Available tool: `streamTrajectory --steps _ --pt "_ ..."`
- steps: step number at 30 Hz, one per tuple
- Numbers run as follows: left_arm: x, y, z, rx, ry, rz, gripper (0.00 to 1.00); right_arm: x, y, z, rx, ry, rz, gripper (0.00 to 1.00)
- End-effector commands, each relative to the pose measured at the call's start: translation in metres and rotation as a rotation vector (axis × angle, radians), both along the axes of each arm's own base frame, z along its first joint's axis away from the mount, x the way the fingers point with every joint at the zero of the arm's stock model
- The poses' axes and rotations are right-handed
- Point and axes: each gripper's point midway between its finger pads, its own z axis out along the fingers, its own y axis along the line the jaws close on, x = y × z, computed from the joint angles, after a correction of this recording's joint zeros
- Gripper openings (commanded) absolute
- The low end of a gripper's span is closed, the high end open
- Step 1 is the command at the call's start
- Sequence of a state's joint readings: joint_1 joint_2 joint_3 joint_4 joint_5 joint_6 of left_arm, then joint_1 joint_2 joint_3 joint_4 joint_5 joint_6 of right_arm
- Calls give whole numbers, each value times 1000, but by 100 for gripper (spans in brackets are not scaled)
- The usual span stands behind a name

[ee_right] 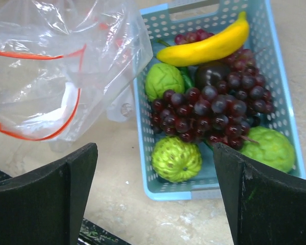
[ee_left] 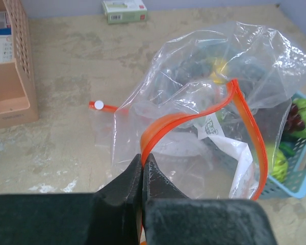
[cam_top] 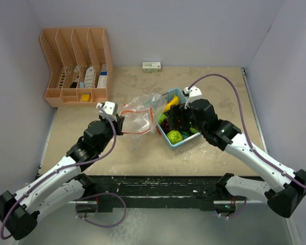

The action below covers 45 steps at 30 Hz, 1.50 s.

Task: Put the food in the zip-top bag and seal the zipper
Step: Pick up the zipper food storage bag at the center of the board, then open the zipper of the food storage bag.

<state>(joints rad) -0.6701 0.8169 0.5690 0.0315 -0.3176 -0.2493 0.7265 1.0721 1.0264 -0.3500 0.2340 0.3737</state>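
Note:
A clear zip-top bag with an orange zipper hangs above mid-table, its mouth held open. My left gripper is shut on the bag's orange zipper rim. A light-blue basket holds the food: a yellow banana, a dark red grape bunch and three bumpy lime-green fruits. My right gripper is open and empty, hovering above the basket's middle. In the top view the right gripper covers part of the basket. No long green vegetable shows clearly.
An orange desk organizer with small items stands at the back left. A small green-white box lies at the back wall. The white zipper slider sits at the bag's left end. White walls close in both sides.

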Motion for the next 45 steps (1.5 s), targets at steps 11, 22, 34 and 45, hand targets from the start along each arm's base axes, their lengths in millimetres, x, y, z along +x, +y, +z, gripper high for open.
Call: streamTrajectory --steps 11,22,34,45 --pt "-2 5 43 -235 -76 70 0 0 105 32 412 -13 229 90" --pt "-4 -4 60 -344 -97 41 0 20 134 -1 364 17 123 88" --pt "-40 -3 57 -428 -9 -44 0 80 56 -37 -45 -102 -388 87" --pt "-59 23 31 -336 108 37 0 104 80 -1 -74 -263 -271 91"
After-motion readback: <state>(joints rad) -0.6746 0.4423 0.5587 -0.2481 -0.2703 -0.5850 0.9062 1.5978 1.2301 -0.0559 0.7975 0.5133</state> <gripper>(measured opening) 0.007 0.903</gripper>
